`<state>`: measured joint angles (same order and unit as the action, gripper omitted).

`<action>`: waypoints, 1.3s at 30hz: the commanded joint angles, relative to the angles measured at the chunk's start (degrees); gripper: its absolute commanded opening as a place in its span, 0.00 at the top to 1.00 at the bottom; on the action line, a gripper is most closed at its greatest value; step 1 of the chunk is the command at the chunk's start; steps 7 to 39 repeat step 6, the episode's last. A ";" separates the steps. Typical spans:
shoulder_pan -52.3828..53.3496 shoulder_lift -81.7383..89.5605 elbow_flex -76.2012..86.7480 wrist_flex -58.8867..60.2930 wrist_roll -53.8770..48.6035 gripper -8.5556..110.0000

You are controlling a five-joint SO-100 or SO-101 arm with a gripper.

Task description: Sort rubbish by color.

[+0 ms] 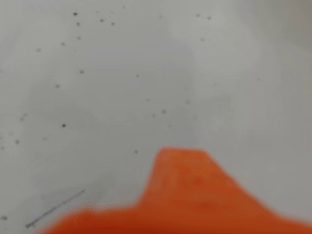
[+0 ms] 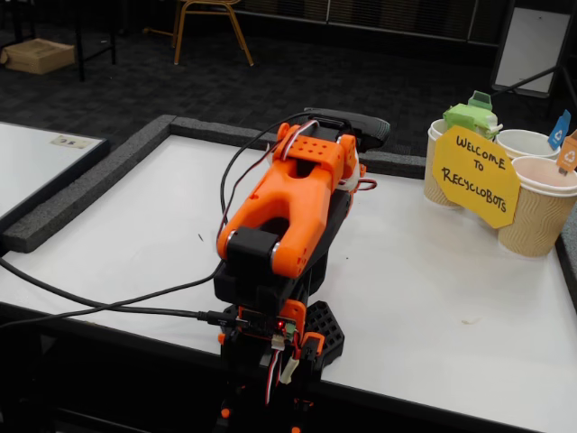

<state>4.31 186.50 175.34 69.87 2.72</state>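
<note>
Orange plastic, blurred, is filling the bottom of the wrist view: the gripper (image 1: 180, 195) is hanging close over the bare white surface (image 1: 97, 97), and whether it is open or closed cannot be told. In the fixed view the arm (image 2: 288, 198) is sitting folded, and a green lump (image 2: 471, 115) is resting in the leftmost cup (image 2: 440, 171), behind a yellow sign (image 2: 475, 176).

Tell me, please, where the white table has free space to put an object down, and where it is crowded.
In the fixed view, the white table is bare between the folded orange arm and the paper cups, and also left of the arm up to the grey foam border, apart from black cables. The far right corner is crowded with cups and the yellow sign.
</note>
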 commanded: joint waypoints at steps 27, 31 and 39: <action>-1.05 1.85 -2.55 0.00 -0.44 0.91; -1.05 1.85 -2.55 0.00 -0.44 0.91; -1.05 1.85 -2.55 0.00 -0.44 0.91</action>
